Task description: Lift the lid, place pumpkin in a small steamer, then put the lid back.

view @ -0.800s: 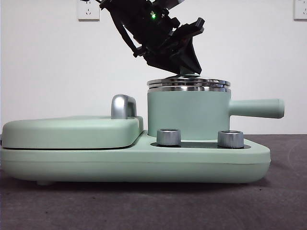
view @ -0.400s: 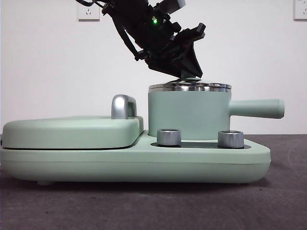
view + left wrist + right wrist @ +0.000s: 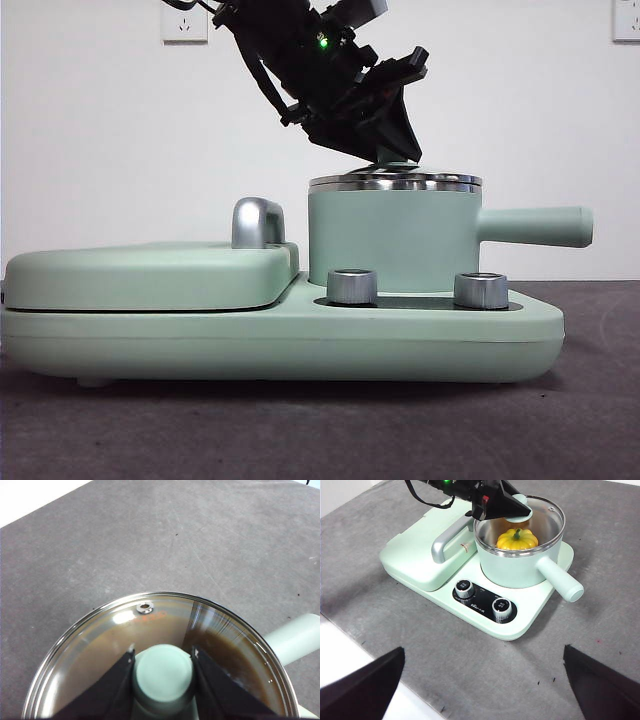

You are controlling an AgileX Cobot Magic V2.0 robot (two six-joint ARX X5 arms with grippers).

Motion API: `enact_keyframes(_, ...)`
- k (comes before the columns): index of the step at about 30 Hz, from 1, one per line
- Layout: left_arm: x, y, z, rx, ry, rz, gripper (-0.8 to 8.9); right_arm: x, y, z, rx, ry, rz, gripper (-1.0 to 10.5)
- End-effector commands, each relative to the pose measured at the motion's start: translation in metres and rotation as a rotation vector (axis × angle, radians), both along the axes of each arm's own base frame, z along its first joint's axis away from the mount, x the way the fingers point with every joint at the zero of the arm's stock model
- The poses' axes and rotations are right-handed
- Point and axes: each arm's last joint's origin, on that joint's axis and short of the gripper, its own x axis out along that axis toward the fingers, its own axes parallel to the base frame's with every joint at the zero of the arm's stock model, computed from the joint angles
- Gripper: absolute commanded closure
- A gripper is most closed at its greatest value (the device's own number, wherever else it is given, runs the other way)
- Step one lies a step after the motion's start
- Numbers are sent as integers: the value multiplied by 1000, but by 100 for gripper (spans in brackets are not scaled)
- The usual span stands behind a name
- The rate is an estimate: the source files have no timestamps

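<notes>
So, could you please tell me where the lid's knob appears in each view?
Front view: knob atop the lid, under the left gripper.
Left wrist: knob between the jaws.
Right wrist: knob above the pumpkin.
Shared landmark: the steamer handle.

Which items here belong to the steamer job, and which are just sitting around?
Job items:
- lid, seated on the pot, its knob between the left pincer jaws
- pumpkin, inside the pot
- small steamer
- right pincer, open, waiting off to the side

Just there:
- appliance base
- griddle cover with chrome handle
- two chrome knobs
</notes>
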Motion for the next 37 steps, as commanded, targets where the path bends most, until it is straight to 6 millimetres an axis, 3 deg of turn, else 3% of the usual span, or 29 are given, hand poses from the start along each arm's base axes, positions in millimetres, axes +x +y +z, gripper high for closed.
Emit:
enact_keyframes(1,1,-6,-12,36,47,-10,781,-1,0,3,17,-8,1,442)
enact_keyframes(3,0,-5,-8,24,47,-3,748,-1,0,3,17,-8,1,442)
enact_keyframes(8,-5,-1,7,-8,19,-1,427,-1,0,3,17,-9,1,442)
enact_keyframes(11,-9,3,18,-26,0,0,307,-1,0,3,17,-9,1,442)
enact_keyframes(15,-20,13,38,-45,1,7,306,-1,0,3,18,-8,2,442)
enact_keyframes(21,-53,42,70,-21,106,39,315,-1,0,3,18,-8,2,442)
enact_keyframes(29,-115,94,113,25,205,60,318,-1,0,3,19,-8,5,442)
enact_keyframes(37,-171,143,131,53,262,63,318,-1,0,3,26,-1,0,442)
